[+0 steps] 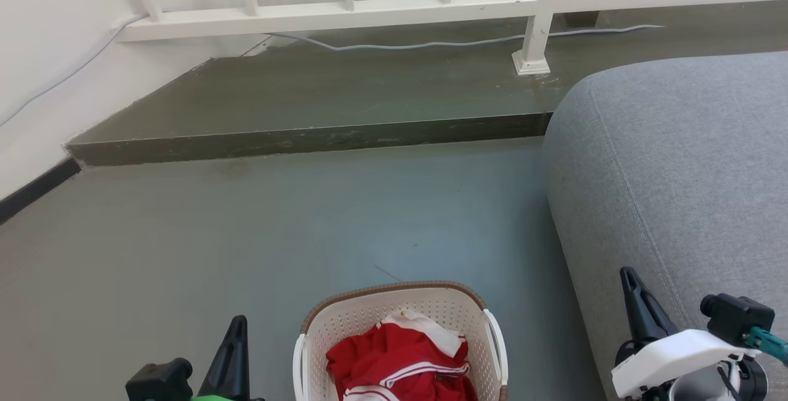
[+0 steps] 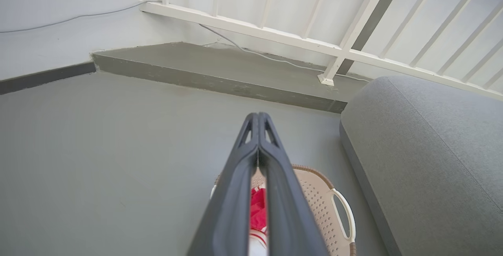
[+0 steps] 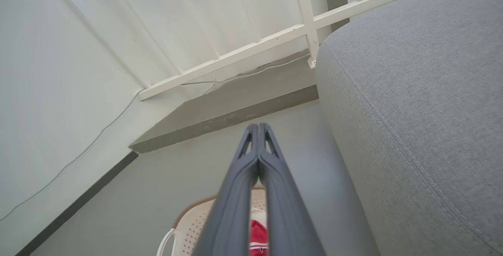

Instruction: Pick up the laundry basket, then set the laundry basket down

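The laundry basket (image 1: 400,308) stands on the grey floor at the bottom centre of the head view, cream-white and perforated with a brown rim and white side handles, holding red and white clothes (image 1: 400,358). My left gripper (image 1: 237,324) is to its left, shut and empty, clear of the handle. My right gripper (image 1: 628,278) is to its right beside the sofa, also shut and empty. In the left wrist view the basket (image 2: 318,193) lies below my closed left gripper (image 2: 258,116). The right wrist view has the basket (image 3: 192,216) under my closed right gripper (image 3: 258,127).
A grey sofa (image 1: 677,167) fills the right side, close to the basket. A raised step (image 1: 308,139) runs across ahead, with a white railing (image 1: 431,7) and a cable behind it. A white wall (image 1: 37,50) stands at the left. Open floor lies ahead of the basket.
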`<state>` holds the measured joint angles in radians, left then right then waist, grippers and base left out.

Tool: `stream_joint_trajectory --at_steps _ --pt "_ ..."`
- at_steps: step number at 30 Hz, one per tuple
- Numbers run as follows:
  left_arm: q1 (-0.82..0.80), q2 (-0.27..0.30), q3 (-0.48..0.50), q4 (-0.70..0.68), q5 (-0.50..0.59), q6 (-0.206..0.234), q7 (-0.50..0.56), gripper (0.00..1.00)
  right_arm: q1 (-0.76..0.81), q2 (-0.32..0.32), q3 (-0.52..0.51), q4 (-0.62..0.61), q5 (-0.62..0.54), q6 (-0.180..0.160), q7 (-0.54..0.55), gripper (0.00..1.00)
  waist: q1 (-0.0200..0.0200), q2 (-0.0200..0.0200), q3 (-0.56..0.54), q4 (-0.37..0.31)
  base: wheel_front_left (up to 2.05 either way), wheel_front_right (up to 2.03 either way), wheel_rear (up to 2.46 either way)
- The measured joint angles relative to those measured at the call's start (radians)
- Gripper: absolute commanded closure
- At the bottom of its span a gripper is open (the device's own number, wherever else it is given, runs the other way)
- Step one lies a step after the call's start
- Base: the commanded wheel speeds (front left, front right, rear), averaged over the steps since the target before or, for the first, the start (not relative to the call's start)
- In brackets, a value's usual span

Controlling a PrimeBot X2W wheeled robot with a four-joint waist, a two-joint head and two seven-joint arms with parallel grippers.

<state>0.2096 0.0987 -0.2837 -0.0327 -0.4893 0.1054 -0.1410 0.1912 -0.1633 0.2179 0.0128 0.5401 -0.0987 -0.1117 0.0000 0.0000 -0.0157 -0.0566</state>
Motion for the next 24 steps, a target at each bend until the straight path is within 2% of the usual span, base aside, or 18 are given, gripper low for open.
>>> stream_joint_trajectory --at_steps 12,24 --pt "-0.007 -0.009 0.042 0.020 -0.172 -0.011 0.024 1.00 -0.021 0.006 -0.043 0.013 0.156 0.018 0.025 1.00 0.0000 0.0000 0.004 0.008 0.00 0.00 0.00" --pt "-0.045 0.001 0.082 0.055 -0.356 -0.044 0.050 1.00 -0.049 0.009 -0.081 0.044 0.331 0.041 0.048 1.00 0.0000 0.0000 0.007 0.016 0.00 0.00 0.00"
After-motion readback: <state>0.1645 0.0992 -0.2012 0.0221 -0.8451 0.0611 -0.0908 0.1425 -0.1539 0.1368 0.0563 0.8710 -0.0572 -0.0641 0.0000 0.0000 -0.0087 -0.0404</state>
